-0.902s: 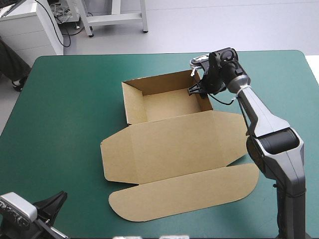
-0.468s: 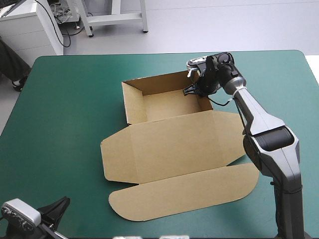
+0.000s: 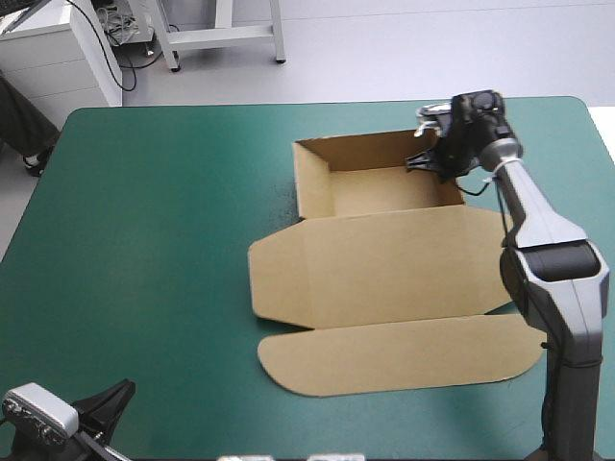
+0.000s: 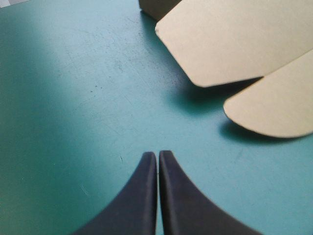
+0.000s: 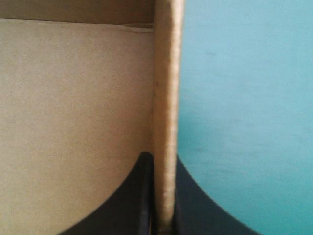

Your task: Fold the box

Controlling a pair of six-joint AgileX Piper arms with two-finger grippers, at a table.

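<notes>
At the counter's (image 3: 144,240) near left corner, the left end effector (image 4: 157,157) hangs low over the bare teal-green cover, its two black fingers pressed together into one point. Ahead of it, and apart from it, lie two rounded ends of the brown box (image 3: 317,288): the left end of the lid (image 4: 234,39) and the left end of the tuck flap (image 4: 279,107). Each throws a shadow on the cover.

The box sits right of the counter's centre and stops well short of its right edge. Its far part is an open tray (image 3: 384,192) with left, far and right walls raised and a floor of bare brown board. From the tray's near side the lid lies flat toward the near edge. The long rounded tuck flap lies flat beyond it, nearest the robot.

On the tray's right wall (image 5: 165,88), the right end effector (image 3: 430,159) is clamped on the board. One black finger is inside the tray and the other outside over the cover, with the wall upright between them.
</notes>
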